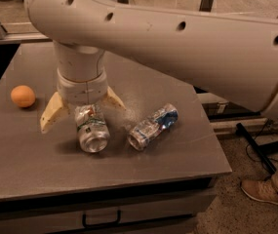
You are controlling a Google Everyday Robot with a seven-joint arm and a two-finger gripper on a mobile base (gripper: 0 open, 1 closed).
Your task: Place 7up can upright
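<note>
The 7up can (90, 129), a dented silver can with a green and white label, lies on its side on the grey table (26, 155), its open end facing the front. My gripper (81, 112) hangs just behind and above the can's far end. Its cream fingers (52, 113) are spread wide, one to the left of the can and one to the right, and they hold nothing.
A crushed silver can with a blue label (153, 126) lies on its side just right of the 7up can. An orange (22, 96) sits at the table's left. A person's shoe (263, 190) is on the floor at the right.
</note>
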